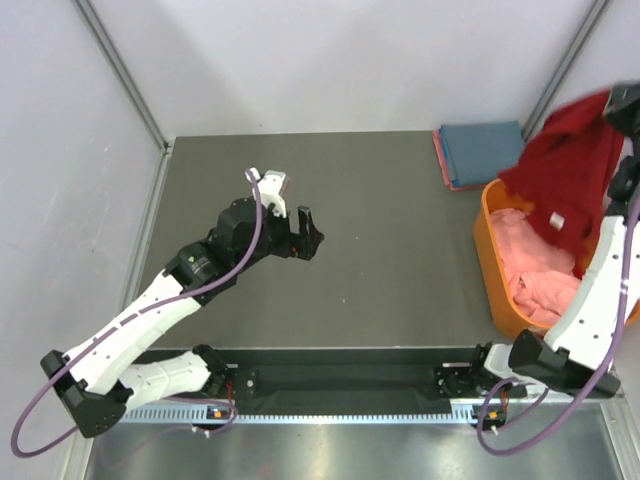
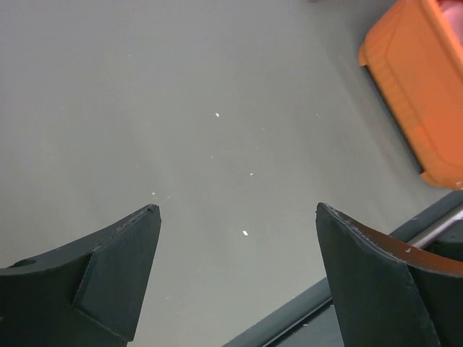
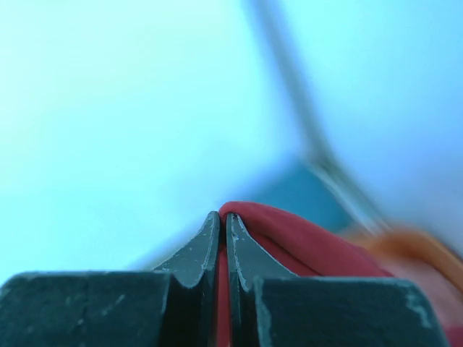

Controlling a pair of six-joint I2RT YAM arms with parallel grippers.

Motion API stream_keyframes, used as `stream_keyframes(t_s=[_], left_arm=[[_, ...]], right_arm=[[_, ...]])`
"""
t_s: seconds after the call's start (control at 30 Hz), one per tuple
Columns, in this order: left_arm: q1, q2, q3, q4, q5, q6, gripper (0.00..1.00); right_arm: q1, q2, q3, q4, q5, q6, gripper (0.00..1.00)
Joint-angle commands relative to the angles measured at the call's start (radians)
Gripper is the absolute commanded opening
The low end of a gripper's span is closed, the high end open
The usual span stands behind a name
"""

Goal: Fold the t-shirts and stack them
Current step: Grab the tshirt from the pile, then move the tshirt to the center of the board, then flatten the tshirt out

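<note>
Closest to the lens, in the right wrist view: right end effector (image 3: 223,217) clamped shut on a fold of red shirt (image 3: 289,242). Cloth squeezed between the two dark fingers (image 3: 192,253) and bulging out to their right. Behind, only a pale blur, too soft to name.

From above, the same red shirt (image 1: 560,165) in the upper right of the frame, held up at its top by the right end effector (image 1: 622,105). Draped down over the far part of the orange tub (image 1: 492,255), with a small white label (image 1: 556,221) low on the cloth. Beneath it, inside the tub, a crumpled pink shirt (image 1: 535,275). Just left of the red shirt, at the far right of the table (image 1: 400,230), a folded blue shirt (image 1: 482,150) lying flat. Under its left side, a thin pink edge (image 1: 440,160) peeking out.

Farther left, near the middle of the frame, left end effector (image 1: 303,232) over bare dark table. Spread wide, gripping nothing, well apart from every shirt.

In the left wrist view, left end effector (image 2: 237,210) gaping. One finger at lower left, the other at lower right, grey table (image 2: 181,108) between them. Corner of the tub (image 2: 419,79) at upper right.
</note>
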Motion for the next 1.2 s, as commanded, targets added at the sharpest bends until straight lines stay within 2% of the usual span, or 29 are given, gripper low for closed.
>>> stream_keyframes(t_s=[0.0, 0.03, 0.07, 0.1, 0.13, 0.3, 0.4, 0.43, 0.5, 0.53, 0.57, 0.6, 0.63, 0.67, 0.7, 0.83, 0.93, 1.03, 1.1, 1.17], left_arm=[[0.000, -0.036, 0.008, 0.056, 0.013, -0.055, 0.93], [-0.002, -0.033, 0.011, 0.055, 0.020, -0.062, 0.93], [0.000, -0.035, 0.019, 0.056, 0.027, -0.073, 0.93], [0.000, -0.036, 0.022, 0.058, 0.033, -0.079, 0.93], [0.000, -0.041, 0.025, 0.058, 0.037, -0.087, 0.93], [0.000, -0.084, 0.033, 0.044, 0.025, -0.096, 0.93], [0.000, -0.116, 0.033, 0.010, 0.001, -0.098, 0.93], [0.000, -0.121, 0.033, -0.005, -0.008, -0.098, 0.93], [0.000, -0.140, 0.033, -0.034, -0.048, -0.101, 0.93], [0.000, -0.154, 0.021, -0.060, -0.064, -0.105, 0.92], [-0.002, -0.162, 0.011, -0.071, -0.084, -0.110, 0.92], [0.000, -0.170, -0.001, -0.080, -0.120, -0.115, 0.92], [0.000, -0.182, -0.028, -0.094, -0.142, -0.124, 0.92], [0.000, -0.182, -0.042, -0.105, -0.159, -0.128, 0.92], [0.000, -0.177, -0.050, -0.115, -0.188, -0.132, 0.92], [0.001, -0.104, -0.064, -0.172, -0.208, -0.171, 0.90], [0.004, -0.036, -0.097, -0.117, -0.162, -0.187, 0.88], [0.032, 0.064, -0.128, -0.048, -0.113, -0.216, 0.83], [0.059, 0.125, -0.127, -0.045, -0.076, -0.242, 0.76], [0.116, 0.188, -0.130, -0.040, -0.052, -0.262, 0.73]], right_arm=[[0.007, -0.057, 0.169, 0.258, -0.435, 0.172, 0.00], [0.008, -0.053, 0.171, 0.490, -0.641, 0.246, 0.00], [0.011, -0.051, 0.140, 0.652, -0.713, 0.335, 0.00], [0.043, -0.048, 0.125, 0.761, -0.743, 0.509, 0.00], [0.056, -0.047, 0.122, 0.862, -0.751, 0.561, 0.00], [0.221, -0.047, 0.085, 0.850, -0.696, 0.571, 0.00], [0.321, -0.063, -0.074, 0.883, -0.683, 0.561, 0.00], [0.342, -0.070, -0.182, 0.880, -0.679, 0.552, 0.00], [0.414, -0.097, -0.312, 0.853, -0.663, 0.488, 0.00], [0.442, -0.103, -0.435, 0.833, -0.638, 0.453, 0.00], [0.515, -0.106, -0.487, 0.799, -0.616, 0.405, 0.00], [0.552, -0.096, -0.524, 0.641, -0.576, 0.276, 0.03], [0.588, -0.077, -0.565, 0.560, -0.468, 0.208, 0.14], [0.649, -0.026, -0.578, 0.493, -0.420, 0.116, 0.22], [0.671, 0.005, -0.591, 0.436, -0.388, 0.091, 0.28], [0.694, 0.093, -0.633, 0.236, -0.239, 0.046, 0.40], [0.733, 0.075, -0.654, 0.192, -0.156, 0.000, 0.46], [0.781, 0.061, -0.661, 0.133, -0.044, -0.011, 0.47], [0.841, 0.042, -0.685, 0.110, 0.002, 0.006, 0.47], [0.890, 0.009, -0.763, 0.131, 0.048, 0.052, 0.47]])
